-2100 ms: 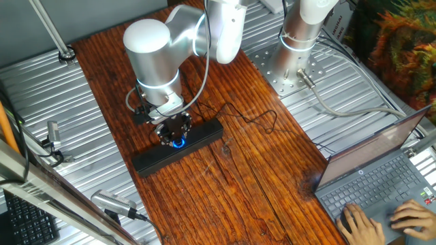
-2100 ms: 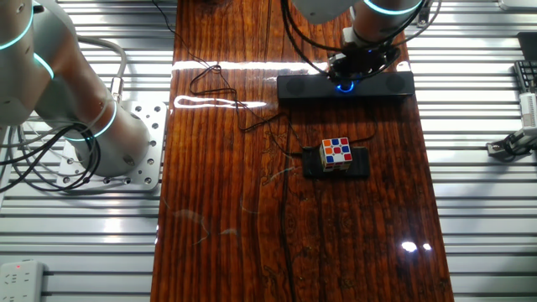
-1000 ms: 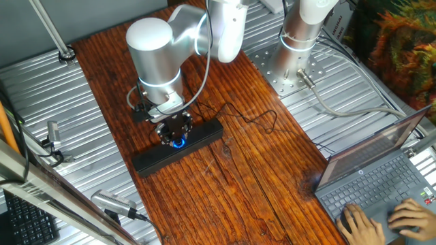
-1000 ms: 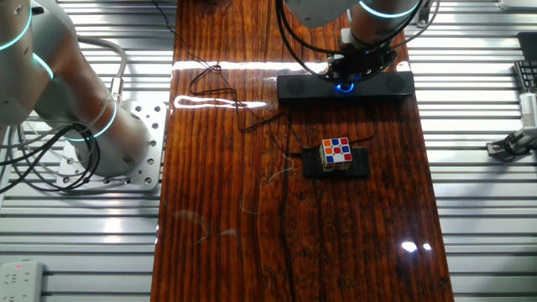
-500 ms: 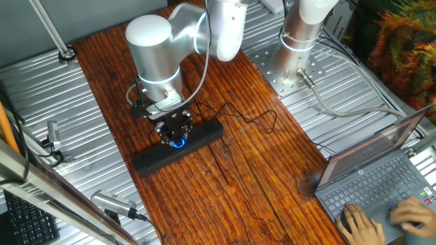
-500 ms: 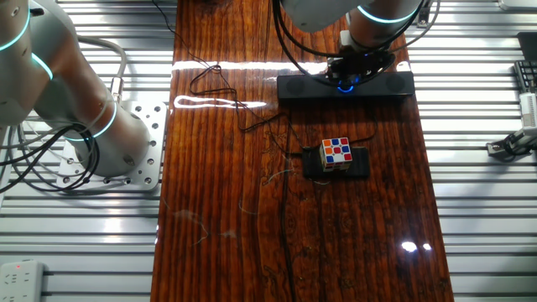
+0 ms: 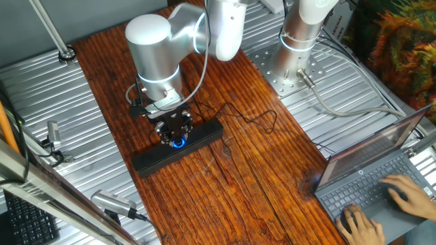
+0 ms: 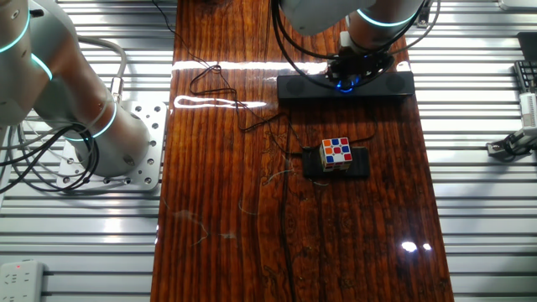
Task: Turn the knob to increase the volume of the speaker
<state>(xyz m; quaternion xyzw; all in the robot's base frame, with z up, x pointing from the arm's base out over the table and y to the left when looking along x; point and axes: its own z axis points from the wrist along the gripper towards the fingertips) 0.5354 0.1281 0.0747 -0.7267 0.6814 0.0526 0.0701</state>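
Gripper (image 7: 176, 137) is set down over knob (image 7: 178, 143) on speaker (image 7: 155, 156); grasp cannot be told, fingers hidden. Reach done; amount turned is not shown.

Count from both views: one speaker (image 7: 177, 148), one knob (image 7: 178, 142) lit blue. One cable (image 7: 248, 121) off the bar. One multicoloured cube (image 8: 337, 152), sitting on one black oblong pad (image 8: 358, 166). One laptop (image 7: 378, 174), two human hands (image 7: 402, 188) on its keys. One gripper (image 7: 174, 133), mine. One wooden table (image 7: 259, 177).
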